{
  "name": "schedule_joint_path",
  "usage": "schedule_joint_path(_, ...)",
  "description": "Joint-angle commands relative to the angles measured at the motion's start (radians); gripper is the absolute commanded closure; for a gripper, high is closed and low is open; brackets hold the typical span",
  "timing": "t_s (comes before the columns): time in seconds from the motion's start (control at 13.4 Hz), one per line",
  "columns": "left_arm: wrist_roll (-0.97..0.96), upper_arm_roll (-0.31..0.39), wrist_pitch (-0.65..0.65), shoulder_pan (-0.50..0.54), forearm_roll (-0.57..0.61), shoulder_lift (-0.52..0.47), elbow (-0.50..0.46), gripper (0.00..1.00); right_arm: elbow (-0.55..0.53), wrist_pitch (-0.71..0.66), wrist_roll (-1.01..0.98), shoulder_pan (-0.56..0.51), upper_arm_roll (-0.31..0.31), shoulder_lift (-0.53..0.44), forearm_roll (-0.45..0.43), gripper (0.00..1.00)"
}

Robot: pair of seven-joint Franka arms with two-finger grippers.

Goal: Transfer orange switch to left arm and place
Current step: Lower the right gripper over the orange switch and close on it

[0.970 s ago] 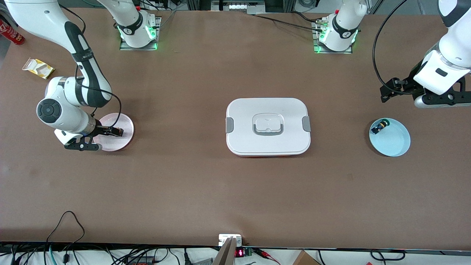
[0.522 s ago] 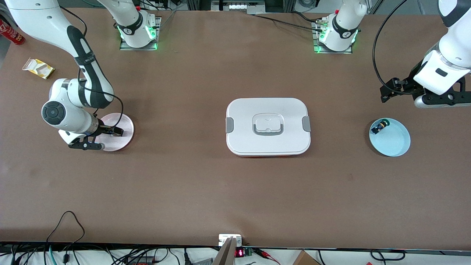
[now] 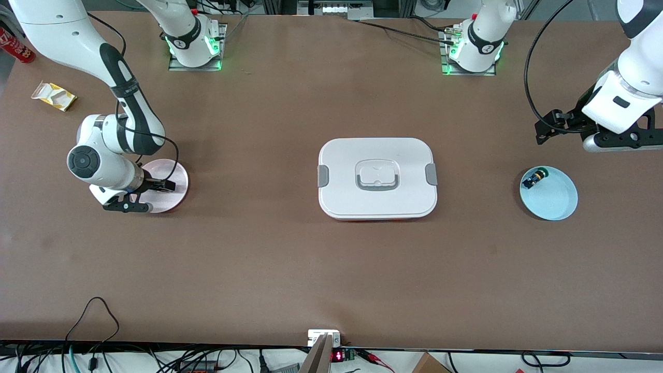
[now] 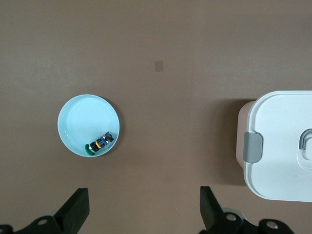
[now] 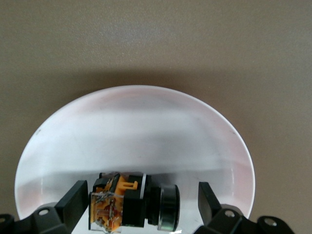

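Note:
The orange switch (image 5: 127, 201) lies on its side on the pink plate (image 5: 146, 122), at the right arm's end of the table. My right gripper (image 5: 140, 196) is open and low over the plate, one finger on each side of the switch. In the front view the right gripper (image 3: 158, 185) hides the switch over the pink plate (image 3: 175, 173). The white box (image 3: 377, 178) sits closed at the table's middle. My left gripper (image 3: 621, 139) waits, open and empty, up over the table at the left arm's end; its wrist view (image 4: 145, 207) shows the box (image 4: 285, 146).
A light-blue plate (image 3: 554, 199) holds a black switch with blue and green parts (image 3: 534, 179), also in the left wrist view (image 4: 101, 142). A yellow wrapper (image 3: 53, 96) and a red can (image 3: 15, 46) lie at the right arm's end.
The right arm's wrist and elbow have shifted toward the table's middle, with the gripper staying over the pink plate. The left arm has not moved.

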Motion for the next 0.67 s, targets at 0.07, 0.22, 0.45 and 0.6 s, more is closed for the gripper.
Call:
schedule_joint_path(0.07, 0.008, -0.002, -0.022, 0.0, 0.015, 0.013, 0.032, 0.0, -0.027, 0.018, 0.006, -0.003, 0.007, 0.005, -0.009, 0.0)
schedule_joint_path(0.22, 0.008, 0.0, -0.022, 0.003, 0.015, 0.013, 0.032, 0.0, -0.036, 0.015, 0.01, 0.003, 0.007, 0.005, -0.009, 0.0)
schedule_joint_path(0.45, 0.008, 0.0, -0.022, 0.003, 0.015, 0.013, 0.032, 0.0, -0.055, 0.012, 0.015, 0.01, 0.008, 0.005, -0.006, 0.0)
schedule_joint_path(0.6, 0.008, -0.002, -0.022, 0.003, 0.015, 0.013, 0.032, 0.0, -0.055, 0.01, 0.015, 0.01, 0.007, 0.003, -0.006, 0.05)
